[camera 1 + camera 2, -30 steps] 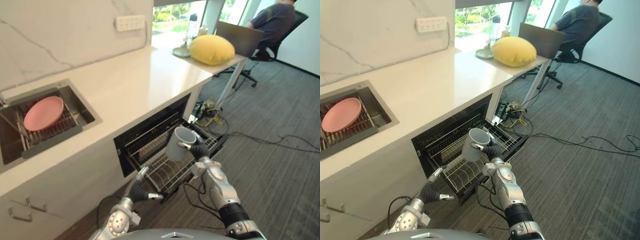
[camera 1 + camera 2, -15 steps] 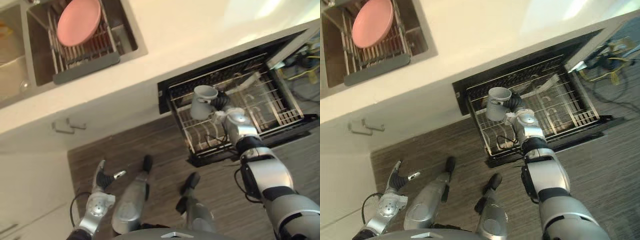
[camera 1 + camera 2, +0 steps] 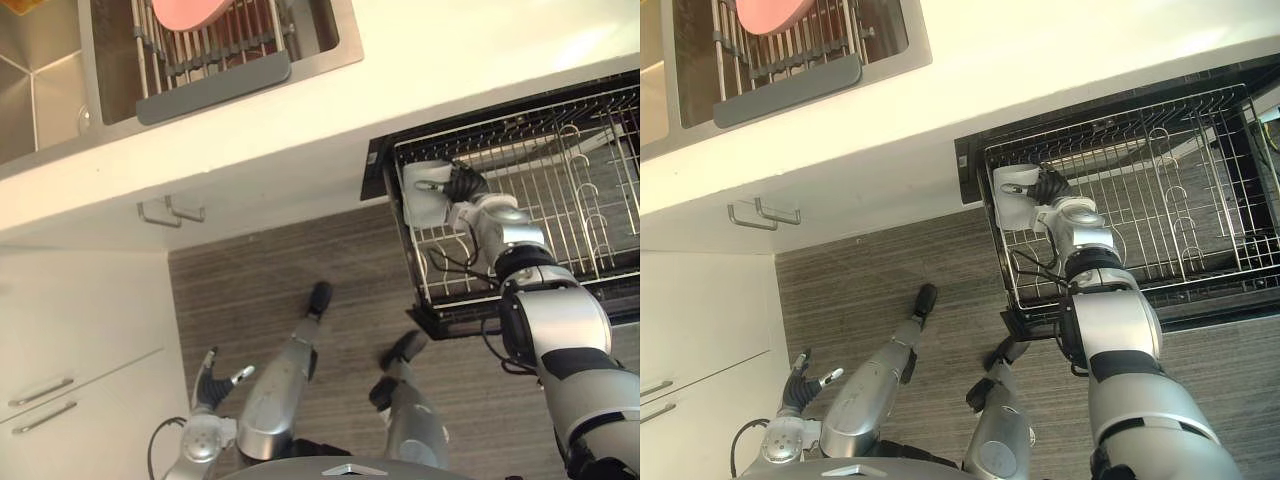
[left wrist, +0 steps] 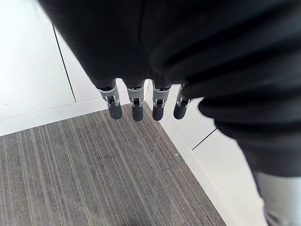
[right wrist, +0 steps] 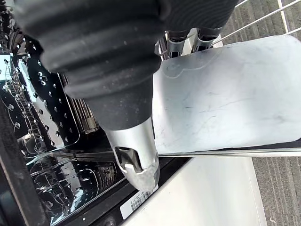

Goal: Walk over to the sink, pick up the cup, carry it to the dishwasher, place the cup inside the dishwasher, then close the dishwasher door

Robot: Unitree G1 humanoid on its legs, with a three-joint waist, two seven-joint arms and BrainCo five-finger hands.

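Trouble I'd bet on: the cup (image 3: 424, 192) catching the rack (image 3: 580, 230) wires. It's over a corner of the rack, with the right hand (image 3: 466, 187) wrapped round it. Let go like that and it could roll or tip out. It looks laid over, long axis along the rack's end edge; can't tell where the mouth faces. Left hand (image 3: 207, 378) hangs spread, well apart from the rack.

Our right arm stretches forward, our right hand (image 3: 460, 187) curled round the cup (image 3: 424, 197); our left arm hangs low at our side, our left hand (image 3: 207, 388) loose, fingers (image 4: 137, 104) straight, thumb apart.
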